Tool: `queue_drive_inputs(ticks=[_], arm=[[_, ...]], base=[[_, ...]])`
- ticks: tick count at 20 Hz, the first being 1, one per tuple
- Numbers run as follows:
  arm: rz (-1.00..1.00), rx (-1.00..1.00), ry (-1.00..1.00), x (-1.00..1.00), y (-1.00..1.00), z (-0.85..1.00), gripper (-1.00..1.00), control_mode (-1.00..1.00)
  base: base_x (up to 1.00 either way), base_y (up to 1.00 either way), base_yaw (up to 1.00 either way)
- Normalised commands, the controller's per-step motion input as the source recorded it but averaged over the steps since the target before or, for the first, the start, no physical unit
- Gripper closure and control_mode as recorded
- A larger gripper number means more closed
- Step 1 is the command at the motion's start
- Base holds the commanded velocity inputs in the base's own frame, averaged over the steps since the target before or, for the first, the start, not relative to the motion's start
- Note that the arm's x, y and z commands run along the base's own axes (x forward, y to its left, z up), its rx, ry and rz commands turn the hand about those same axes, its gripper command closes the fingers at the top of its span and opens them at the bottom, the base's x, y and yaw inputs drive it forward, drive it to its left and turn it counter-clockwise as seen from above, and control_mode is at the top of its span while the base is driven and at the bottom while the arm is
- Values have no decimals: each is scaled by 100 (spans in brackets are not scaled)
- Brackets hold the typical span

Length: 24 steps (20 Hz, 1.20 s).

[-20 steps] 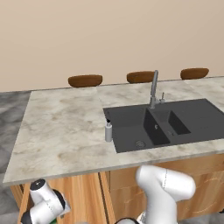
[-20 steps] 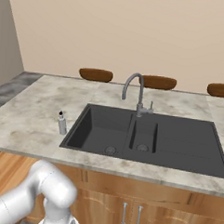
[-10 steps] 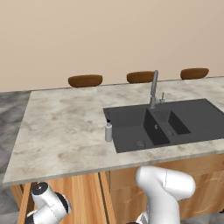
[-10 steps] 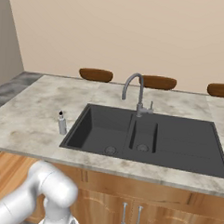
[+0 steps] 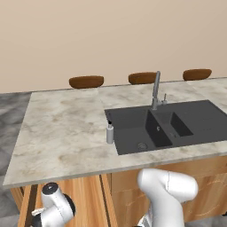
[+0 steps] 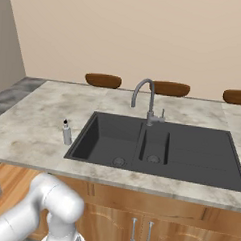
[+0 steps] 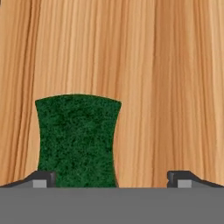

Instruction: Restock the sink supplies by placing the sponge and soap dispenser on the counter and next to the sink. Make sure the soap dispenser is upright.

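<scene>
The sink (image 5: 177, 126) holds nothing in its dark basins; the soap dispenser (image 5: 109, 132) stands upright on the counter (image 5: 62, 128), just beside the sink's left rim. In the hand view the gripper (image 7: 111, 177) has its fingers apart, and the green sponge (image 7: 77, 140) lies on light wood near the left tip.

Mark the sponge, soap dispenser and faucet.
sponge (image 7: 76, 140): hand view, middle of its green face.
soap dispenser (image 5: 110, 134): left base view, bottle body, upright on the counter beside the sink.
faucet (image 6: 151, 101): right base view, vertical part of its curved neck.
</scene>
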Motion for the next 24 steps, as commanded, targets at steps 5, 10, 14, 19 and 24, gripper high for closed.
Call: queue_drive_inputs(ticks=[5, 10, 14, 19, 24], arm=[[-11, 3, 6, 19, 6, 0, -100, -100], [-9, 0, 23, 3, 31, 0, -100, -100], [-6, 0, 23, 13, 35, 3, -100, -100], [-5, -3, 9, 5, 15, -28, -100, -100], [-5, -7, 5, -3, 26, -37, 100, -100]], base=[[0, 0, 0], [0, 0, 0], [0, 0, 0], [0, 0, 0], [0, 0, 0]])
